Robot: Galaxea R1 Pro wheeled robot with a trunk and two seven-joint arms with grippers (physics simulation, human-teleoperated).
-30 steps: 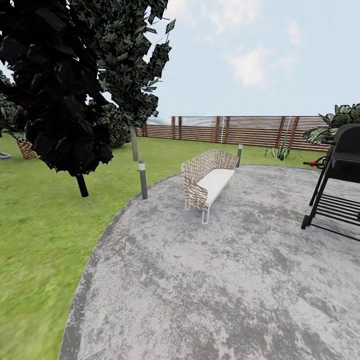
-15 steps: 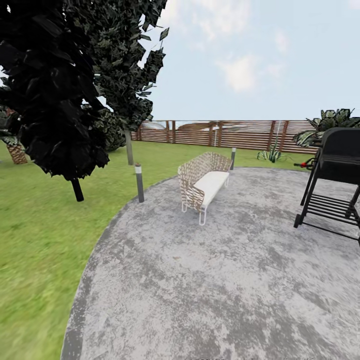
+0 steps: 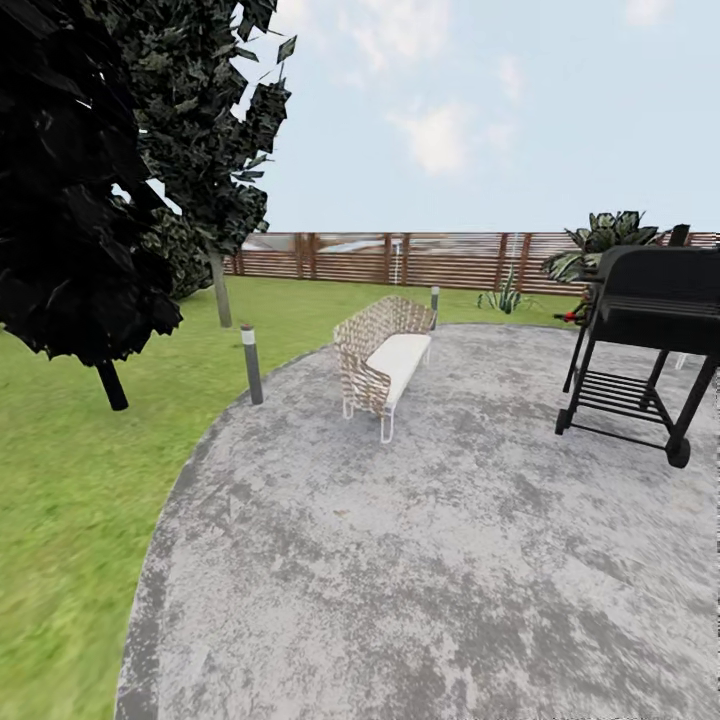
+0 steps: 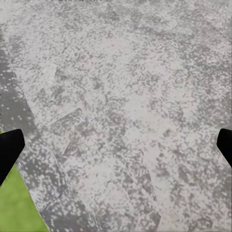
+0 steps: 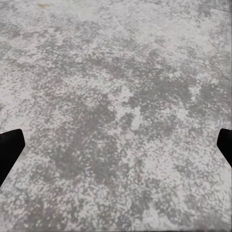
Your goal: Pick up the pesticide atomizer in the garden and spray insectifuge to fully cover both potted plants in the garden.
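Both hands, the left hand point(image 4: 116, 145) and the right hand point(image 5: 116, 145), hang spread wide over the grey patio point(image 3: 420, 560), holding nothing. So the job looks barely begun: no bottle picked up, no plant sprayed. Biggest is the garden point(image 3: 70, 480) lawn at 9 o'clock, then the black grill point(image 3: 650, 320) at 2 o'clock and the woven bench point(image 3: 380, 355) at 12. One small spiky plant point(image 3: 503, 298) (maybe a potted plant) sits far off by the fence point(image 3: 400, 258), well apart from both hands. I can't spot the spray bottle for sure.

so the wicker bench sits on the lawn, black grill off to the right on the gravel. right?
Not quite. The head view shows the wicker bench standing on the gravel patio, near its edge, not on the lawn. The black grill is on the gravel to the right, as you said.
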